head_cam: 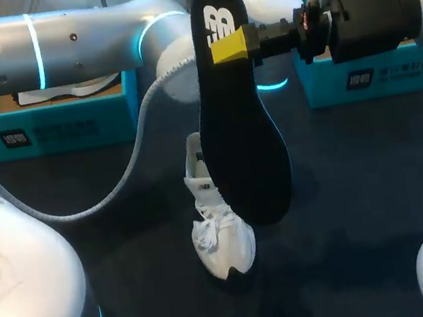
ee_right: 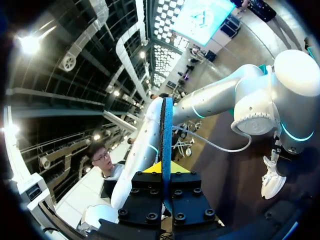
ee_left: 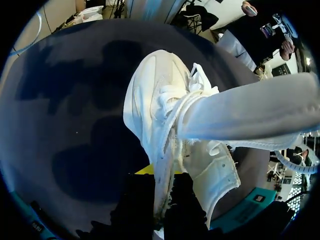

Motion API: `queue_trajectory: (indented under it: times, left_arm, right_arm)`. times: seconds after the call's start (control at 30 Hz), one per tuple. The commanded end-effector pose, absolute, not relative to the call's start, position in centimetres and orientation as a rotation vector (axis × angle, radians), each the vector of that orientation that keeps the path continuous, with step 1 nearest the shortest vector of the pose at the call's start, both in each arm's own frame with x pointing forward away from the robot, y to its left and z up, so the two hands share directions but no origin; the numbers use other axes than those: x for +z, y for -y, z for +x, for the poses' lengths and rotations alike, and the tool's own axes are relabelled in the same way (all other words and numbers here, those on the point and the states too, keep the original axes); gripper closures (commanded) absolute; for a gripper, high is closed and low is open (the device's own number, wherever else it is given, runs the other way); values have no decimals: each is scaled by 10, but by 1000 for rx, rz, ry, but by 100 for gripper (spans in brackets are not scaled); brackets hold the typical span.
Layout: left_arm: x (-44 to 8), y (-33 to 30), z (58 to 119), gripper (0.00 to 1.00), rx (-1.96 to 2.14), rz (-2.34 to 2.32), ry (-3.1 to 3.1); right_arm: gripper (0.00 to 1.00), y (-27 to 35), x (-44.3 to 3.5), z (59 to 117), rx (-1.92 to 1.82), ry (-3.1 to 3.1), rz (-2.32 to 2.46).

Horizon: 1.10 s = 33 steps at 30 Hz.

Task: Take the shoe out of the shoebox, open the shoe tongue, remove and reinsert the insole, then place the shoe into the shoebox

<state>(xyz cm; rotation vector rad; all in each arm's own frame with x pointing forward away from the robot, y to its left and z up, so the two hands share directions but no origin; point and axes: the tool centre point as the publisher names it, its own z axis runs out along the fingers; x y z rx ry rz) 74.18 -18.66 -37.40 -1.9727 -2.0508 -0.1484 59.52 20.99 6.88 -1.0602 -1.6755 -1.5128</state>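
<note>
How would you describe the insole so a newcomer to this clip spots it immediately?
Look to the middle of the dark table. There the right end effector holds up the insole over the white shoe. It is the only long, flat, black, foot-shaped piece, with a white mark at its gripped end.

Head camera high behind, looking down on the table [head_cam: 359, 184], left wrist camera close over the shoe [ee_left: 165, 115] in the left gripper [ee_left: 160, 200], right wrist camera sighting along the insole [ee_right: 166, 130] edge-on in the right gripper [ee_right: 166, 172], shoe shared by all.
</note>
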Motion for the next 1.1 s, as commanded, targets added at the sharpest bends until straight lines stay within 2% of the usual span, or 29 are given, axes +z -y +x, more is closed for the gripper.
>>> queue_trajectory:
  times: [0.03, 0.7, 0.73, 0.77, 0.8, 1.1]
  left_arm:
    - [-382, 190, 736, 100, -185, -1977, 2061]
    - [-391, 195, 741, 100, -231, -1958, 2096]
    - [-391, 195, 741, 78, -228, -1956, 2093]
    - [-390, 196, 741, 45, -226, -1954, 2091]
    - [-388, 196, 741, 0, -214, -1956, 2088]
    - [-340, 198, 750, 0, -93, -2013, 2157]
  right_arm:
    - [100, -214, 69, 596, -1512, 1674, -1064]
    - [100, -214, 69, 596, -1512, 1674, -1064]
    - [100, -214, 69, 596, -1512, 1674, -1064]
    - [100, -214, 69, 596, -1512, 1674, -1064]
    - [100, -214, 69, 596, -1512, 1674, -1064]
    - [100, -214, 69, 596, -1512, 1674, -1064]
